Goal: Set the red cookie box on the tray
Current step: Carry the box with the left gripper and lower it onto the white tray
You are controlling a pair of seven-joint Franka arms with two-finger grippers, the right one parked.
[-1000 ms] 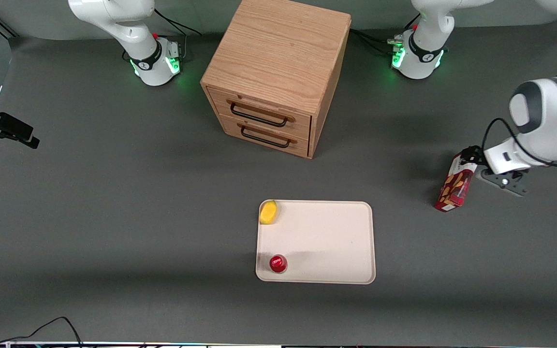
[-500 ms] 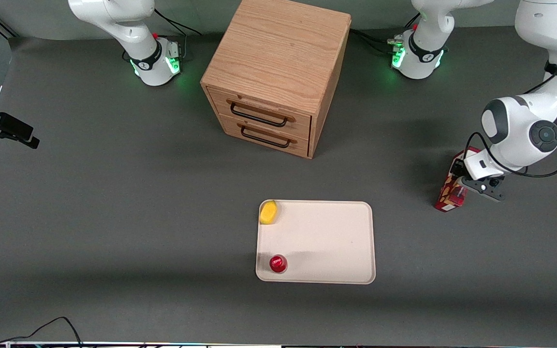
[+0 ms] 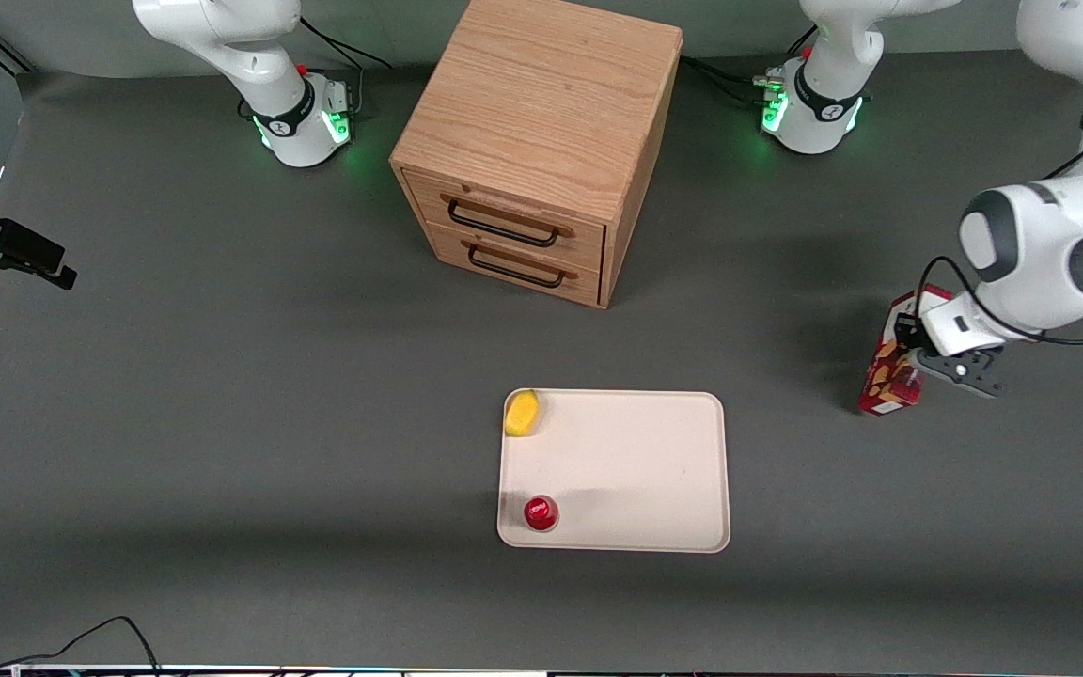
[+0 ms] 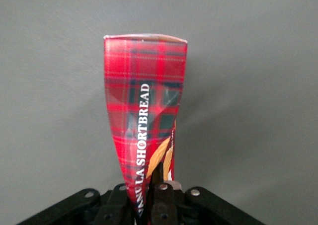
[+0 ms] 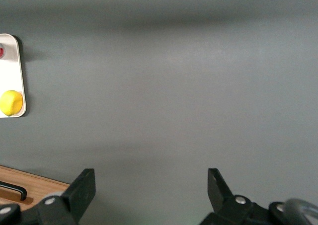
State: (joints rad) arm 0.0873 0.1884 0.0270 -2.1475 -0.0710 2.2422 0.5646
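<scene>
The red cookie box stands tilted on the grey table toward the working arm's end, well apart from the tray. My left gripper is at the box's upper part, shut on it. In the left wrist view the fingers pinch the plaid box so hard that its near end is squeezed flat, while the other end stays wide. The cream tray lies nearer the front camera than the cabinet, and its edge also shows in the right wrist view.
A yellow lemon and a small round red can sit on the tray's side toward the parked arm. A wooden two-drawer cabinet stands farther from the camera, drawers shut. Dark cables lie at the table's near edge.
The left gripper came from beside the box onto its upper part and closed on it. The box has shifted slightly toward the working arm's end and stands more upright.
</scene>
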